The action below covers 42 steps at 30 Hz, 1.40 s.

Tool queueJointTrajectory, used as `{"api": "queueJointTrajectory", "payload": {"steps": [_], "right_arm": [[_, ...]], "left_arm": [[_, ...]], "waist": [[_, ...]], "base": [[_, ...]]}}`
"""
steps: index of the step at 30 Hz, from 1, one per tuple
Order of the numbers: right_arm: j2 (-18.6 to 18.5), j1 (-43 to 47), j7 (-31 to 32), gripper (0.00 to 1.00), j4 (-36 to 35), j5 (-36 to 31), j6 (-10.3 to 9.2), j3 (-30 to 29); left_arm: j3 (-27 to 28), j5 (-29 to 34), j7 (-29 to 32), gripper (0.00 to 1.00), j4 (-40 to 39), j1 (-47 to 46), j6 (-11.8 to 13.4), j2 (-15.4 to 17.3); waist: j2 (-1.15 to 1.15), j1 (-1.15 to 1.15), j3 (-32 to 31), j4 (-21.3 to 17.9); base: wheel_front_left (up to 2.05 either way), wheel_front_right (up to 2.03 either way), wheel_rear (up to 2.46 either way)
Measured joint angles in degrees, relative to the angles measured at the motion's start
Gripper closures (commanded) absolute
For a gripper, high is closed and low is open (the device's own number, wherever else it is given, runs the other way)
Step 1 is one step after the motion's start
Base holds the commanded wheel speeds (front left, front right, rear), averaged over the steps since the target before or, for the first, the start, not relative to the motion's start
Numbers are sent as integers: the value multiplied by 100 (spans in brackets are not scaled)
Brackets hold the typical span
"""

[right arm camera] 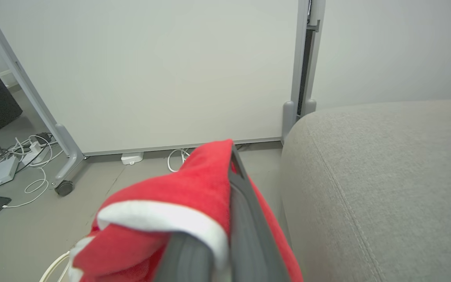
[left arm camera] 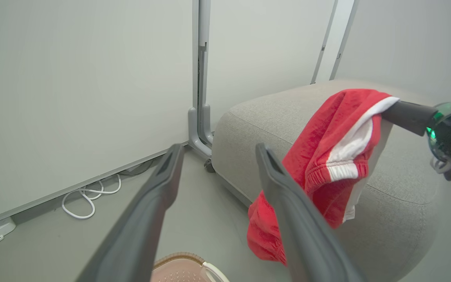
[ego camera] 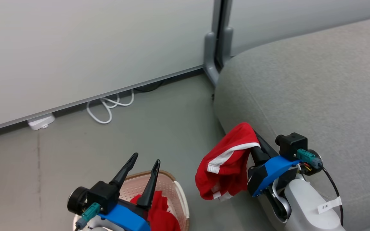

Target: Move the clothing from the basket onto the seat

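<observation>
Red garment [ego camera: 226, 160] hangs from the right gripper [ego camera: 258, 138], bunched at the tips and drooping off toward 8 o'clock over the floor. The right gripper's jaws are together, clamped on the cloth. Garment is off the floor, just beside the rounded edge of the grey seat [ego camera: 316, 80], which fills the 3 o'clock side in the head view. Can't tell if cloth touches the seat side. Left wrist view: garment [left arm camera: 327, 156] hangs in front of the seat [left arm camera: 257, 117].

Basket [ego camera: 167, 189] sits at 6 o'clock in the head view, more red clothes [ego camera: 159, 211] inside. Left gripper [ego camera: 146, 158] is above it, jaws wide apart, holding nothing.

Hidden: right fingertips are under the cloth; right wrist view shows one dark finger [right arm camera: 245, 219], the other wrapped by garment [right arm camera: 194, 188]. Basket is cut off by the bottom edge and blocked by the left gripper.

Pose: right forearm comes in from 5 o'clock, fingers aimed at 11. Left fingers point to about 1 o'clock.
</observation>
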Motion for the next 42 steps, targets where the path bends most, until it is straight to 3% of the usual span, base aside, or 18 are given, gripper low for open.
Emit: {"api": "queueJointTrajectory", "payload": {"steps": [12,19,33,39,42], "right_arm": [[-3,4,0,100,-112,8,0,-85],[-4,74,-1,100,-181,2,-1,-192],[-3,67,0,100,-242,151,0,-160],[-33,-467,0,100,-349,713,0,-308],[-292,-924,29,100,-376,949,0,-435]], "left_arm": [[90,110,0,0,-75,-101,-1,51],[56,149,1,0,-74,-102,-1,56],[15,111,1,0,-45,-147,-1,136],[-4,170,1,0,-125,-261,-1,218],[13,245,0,0,-224,-368,-1,259]], "waist": [[0,0,156,-1108],[0,0,240,-1544],[0,0,400,-1667],[0,0,642,-1621],[0,0,829,-1585]], "base": [[0,0,0],[0,0,0],[0,0,0],[0,0,0],[0,0,0]]}}
